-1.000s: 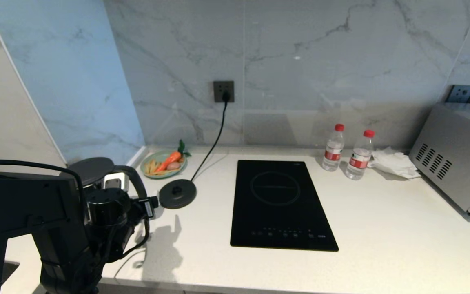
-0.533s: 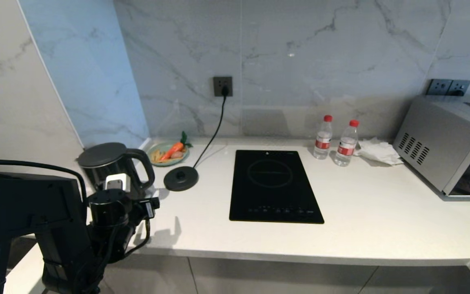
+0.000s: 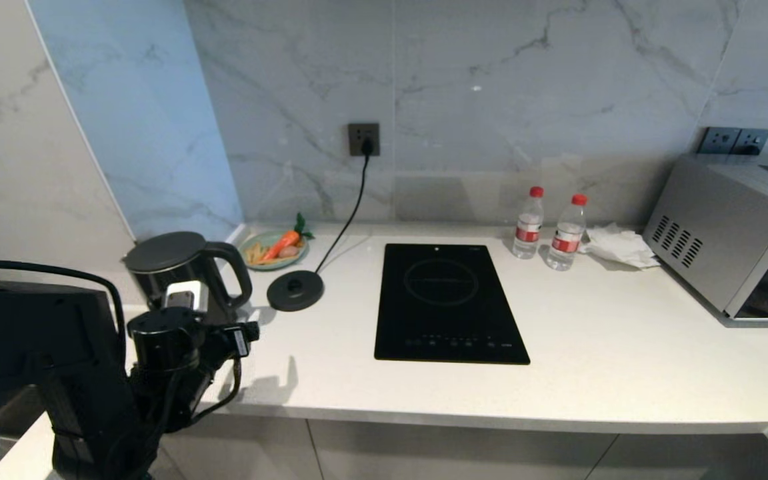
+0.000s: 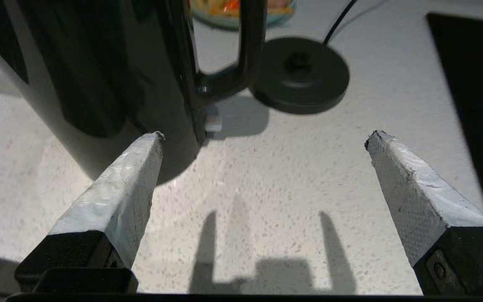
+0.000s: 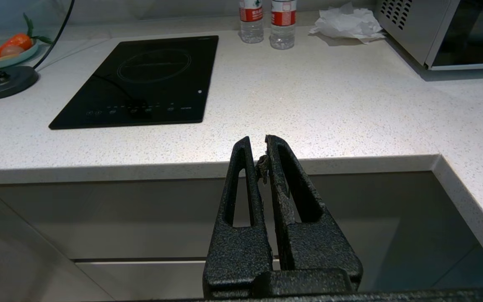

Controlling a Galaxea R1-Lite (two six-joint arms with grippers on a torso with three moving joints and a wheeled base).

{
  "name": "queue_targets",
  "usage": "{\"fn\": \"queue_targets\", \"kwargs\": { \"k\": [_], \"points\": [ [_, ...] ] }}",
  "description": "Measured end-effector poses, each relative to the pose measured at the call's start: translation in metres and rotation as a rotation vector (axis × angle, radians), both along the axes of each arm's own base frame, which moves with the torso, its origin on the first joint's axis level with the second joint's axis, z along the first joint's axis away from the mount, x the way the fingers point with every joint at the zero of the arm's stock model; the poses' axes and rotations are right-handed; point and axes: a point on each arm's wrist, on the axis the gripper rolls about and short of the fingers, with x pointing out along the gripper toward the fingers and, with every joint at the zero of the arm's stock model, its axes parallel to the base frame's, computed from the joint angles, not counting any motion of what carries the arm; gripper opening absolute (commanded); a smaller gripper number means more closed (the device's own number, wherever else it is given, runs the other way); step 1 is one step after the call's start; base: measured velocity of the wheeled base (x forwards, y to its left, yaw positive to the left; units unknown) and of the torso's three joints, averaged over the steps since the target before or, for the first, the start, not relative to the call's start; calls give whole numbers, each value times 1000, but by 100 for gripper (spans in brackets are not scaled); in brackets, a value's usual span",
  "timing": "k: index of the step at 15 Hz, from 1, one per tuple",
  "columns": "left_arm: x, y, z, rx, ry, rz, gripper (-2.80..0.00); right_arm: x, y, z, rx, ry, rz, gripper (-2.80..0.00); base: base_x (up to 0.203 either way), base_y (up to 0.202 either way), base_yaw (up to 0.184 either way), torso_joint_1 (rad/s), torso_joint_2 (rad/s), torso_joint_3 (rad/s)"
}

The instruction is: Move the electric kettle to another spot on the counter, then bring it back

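Note:
The electric kettle [image 3: 174, 263], glossy black with a flat lid, stands upright on the white speckled counter [image 3: 624, 360] at its left end, off its round power base [image 3: 295, 291]. Its loop handle [image 3: 237, 273] faces the base. My left arm [image 3: 171, 333] reaches in just in front of the kettle. In the left wrist view the left gripper [image 4: 264, 137] is open wide over bare counter. One fingertip [image 4: 151, 144] overlaps the foot of the kettle [image 4: 99, 63]; the handle [image 4: 250, 42] lies beyond the tips. The right gripper [image 5: 258, 140] is shut, empty, held higher than the counter top.
A black hob [image 3: 447, 300] lies mid-counter. A plate with a carrot [image 3: 274, 248] sits behind the base, whose cord runs to a wall socket [image 3: 364, 139]. Two water bottles [image 3: 529, 223], crumpled tissue [image 3: 617, 245] and a microwave [image 3: 724, 233] stand at the right.
The whole head view has shifted back and up, so the counter's front edge and the cabinets now show. The kettle stays put. The left gripper stays open just before it.

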Motion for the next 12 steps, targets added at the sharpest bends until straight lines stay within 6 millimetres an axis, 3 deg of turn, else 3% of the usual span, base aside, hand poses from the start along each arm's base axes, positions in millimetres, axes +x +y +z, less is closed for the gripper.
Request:
{"fn": "queue_targets", "kwargs": {
  "k": [2, 6, 12],
  "points": [
    [-13, 14, 24, -30, -42, -68, 0, 0, 0, 0, 0, 0, 0, -280, 0, 0, 0, 0, 0, 0],
    [-60, 30, 77, -85, -99, -160, 0, 0, 0, 0, -4, 0, 0, -280, 0, 0, 0, 0, 0, 0],
    [-154, 34, 144, -85, -191, -218, 0, 0, 0, 0, -4, 0, 0, -280, 0, 0, 0, 0, 0, 0]
  ]
}}
